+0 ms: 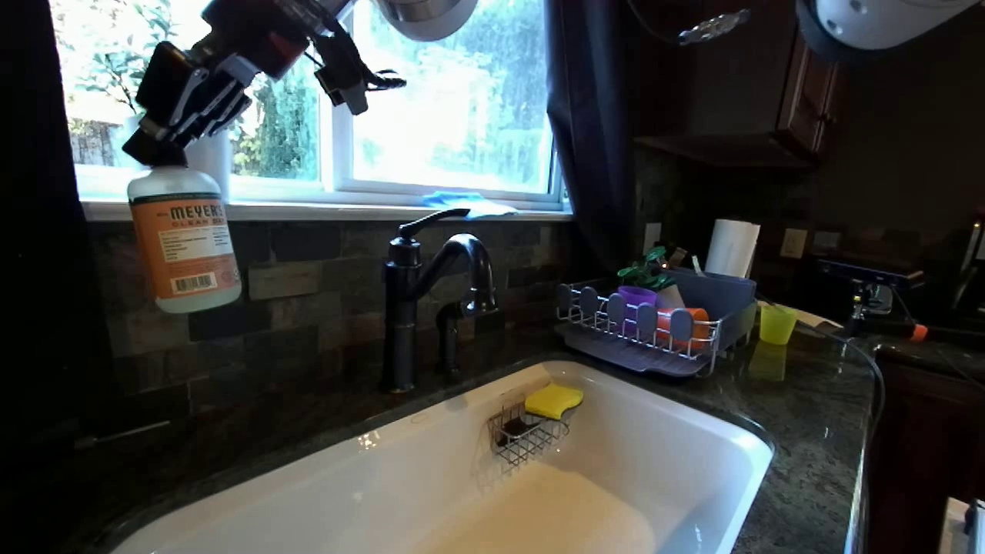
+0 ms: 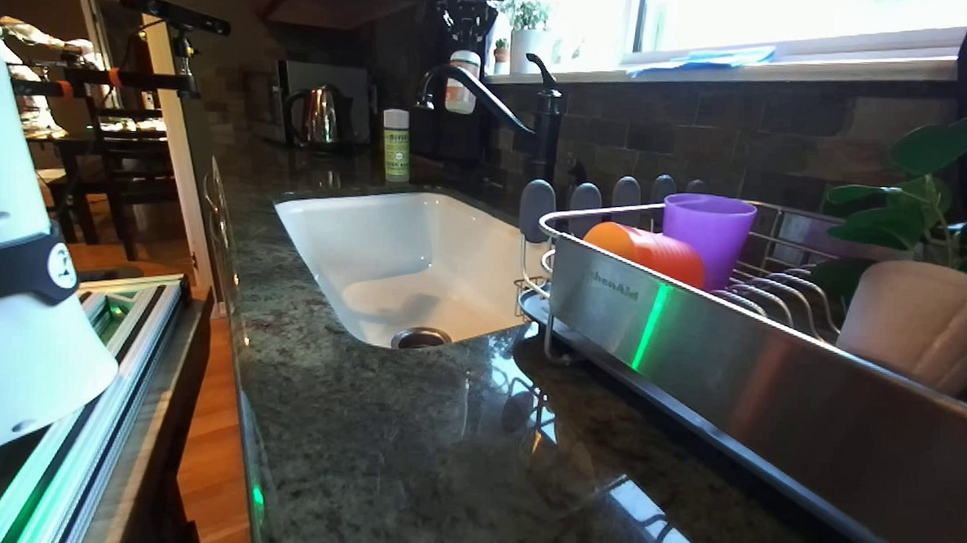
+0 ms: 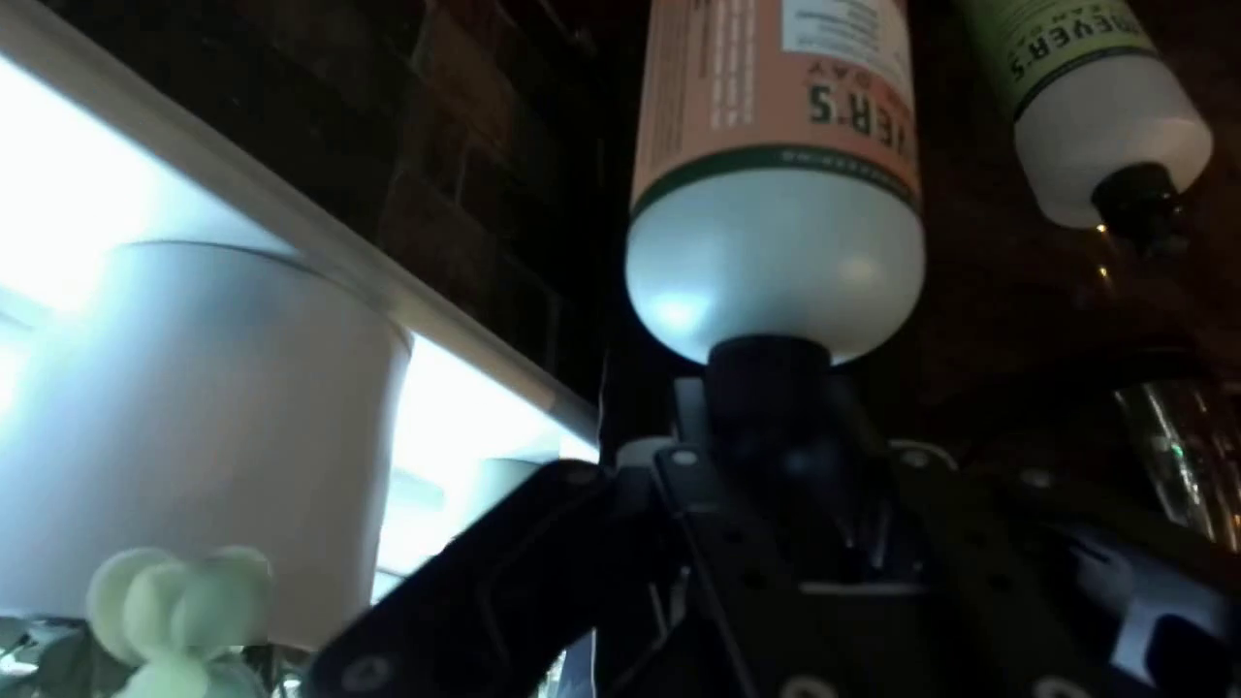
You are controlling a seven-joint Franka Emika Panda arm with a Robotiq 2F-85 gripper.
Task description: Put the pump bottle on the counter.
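The pump bottle is whitish and see-through with an orange label and a dark top. My gripper is shut on that dark top and holds the bottle high, slightly tilted, above the counter left of the faucet. In an exterior view the bottle hangs partly behind the faucet. In the wrist view the bottle points away from the fingers, which clasp its dark top; the pump head is hidden in the dark jaws. The dark speckled counter also shows in an exterior view.
A green-labelled bottle stands on the counter beyond the sink, near a kettle. The black faucet rises behind the sink. A dish rack stands beside it. A white plant pot is on the sill, close to my gripper.
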